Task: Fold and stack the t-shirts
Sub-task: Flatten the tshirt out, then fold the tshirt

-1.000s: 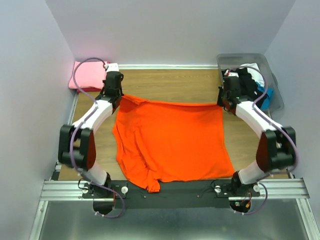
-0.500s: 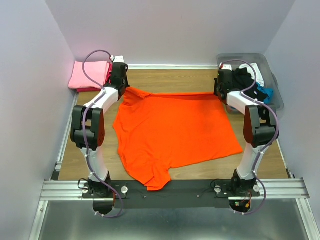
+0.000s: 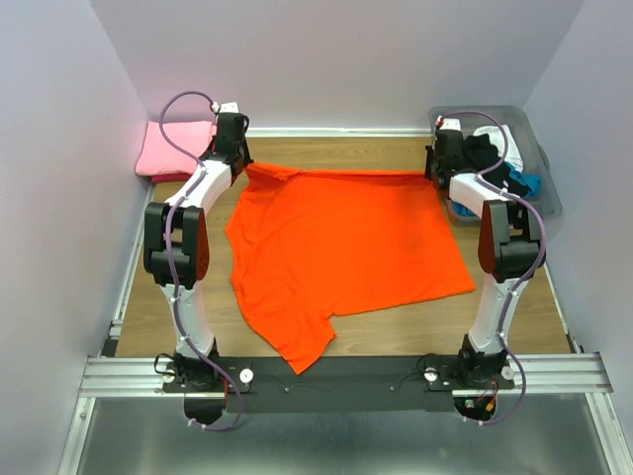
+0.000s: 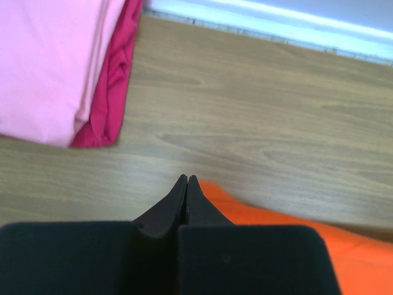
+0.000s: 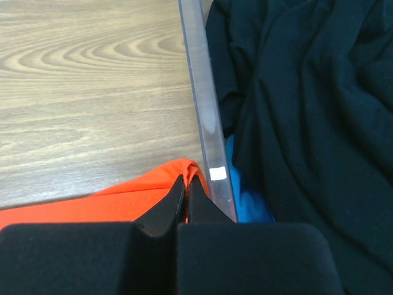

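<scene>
Orange t-shirt [image 3: 341, 247], pink stack [image 3: 176, 148] left, bin [image 5: 202, 117] right

No readable text, labels, brands or numbers anywhere.

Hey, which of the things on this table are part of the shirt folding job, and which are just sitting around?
Part of the job: orange t-shirt, pinched at its far corners by the left gripper and right gripper; pink and magenta shirts stacked far left; black shirt inside the plastic bin.
Just there: plastic bin itself; wooden table.
</scene>
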Robot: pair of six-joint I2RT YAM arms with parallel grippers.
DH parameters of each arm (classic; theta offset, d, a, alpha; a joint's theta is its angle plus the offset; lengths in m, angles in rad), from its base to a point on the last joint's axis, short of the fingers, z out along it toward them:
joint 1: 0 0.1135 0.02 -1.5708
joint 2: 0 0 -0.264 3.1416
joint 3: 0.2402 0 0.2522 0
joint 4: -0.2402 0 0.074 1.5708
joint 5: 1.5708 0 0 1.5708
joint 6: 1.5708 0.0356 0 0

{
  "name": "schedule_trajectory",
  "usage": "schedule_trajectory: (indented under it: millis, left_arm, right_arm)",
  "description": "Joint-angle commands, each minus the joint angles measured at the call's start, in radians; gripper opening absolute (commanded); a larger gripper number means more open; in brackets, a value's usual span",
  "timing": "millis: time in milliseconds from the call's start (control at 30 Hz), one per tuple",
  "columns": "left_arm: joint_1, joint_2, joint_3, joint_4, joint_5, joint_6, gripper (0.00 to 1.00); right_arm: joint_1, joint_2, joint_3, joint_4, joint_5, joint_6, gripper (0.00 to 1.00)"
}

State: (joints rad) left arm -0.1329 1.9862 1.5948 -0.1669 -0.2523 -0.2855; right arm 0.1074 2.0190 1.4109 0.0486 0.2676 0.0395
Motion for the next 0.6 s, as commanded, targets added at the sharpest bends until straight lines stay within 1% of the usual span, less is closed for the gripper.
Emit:
schedule_trajectory:
  millis: [0, 167, 300, 400, 500, 533, 567]
  left_arm:
    - [0.007, 0.004, 0.002, -0.126, 0.015, -0.067, 0.0]
    - [0.007, -0.072, -0.013, -0.219, 0.013, -0.144, 0.0]
    - [0.003, -0.142, -0.039, -0.255, 0.053, -0.214, 0.0]
    - [-0.008, -0.234, -0.091, -0.278, 0.067, -0.285, 0.0]
    - [-0.017, -0.32, -0.197, -0.273, 0.073, -0.34, 0.0]
    - [-0.019, -0.342, -0.197, -0.273, 0.073, -0.352, 0.0]
    - [-0.02, -0.361, -0.243, -0.264, 0.076, -0.368, 0.0]
  right_arm:
    - [-0.015, 0.034, 0.028, 0.02, -0.042, -0.009, 0.0]
    - [-0.015, 0.015, 0.03, 0.02, -0.044, -0.004, 0.01]
    - [-0.017, -0.008, 0.025, 0.02, -0.041, -0.007, 0.01]
    - [-0.015, -0.028, 0.013, 0.019, -0.036, -0.012, 0.01]
    - [-0.017, -0.042, -0.003, 0.019, -0.025, -0.012, 0.01]
    - [-0.017, -0.048, -0.003, 0.019, -0.024, -0.012, 0.0]
    - [-0.015, -0.052, -0.015, 0.017, -0.019, -0.01, 0.0]
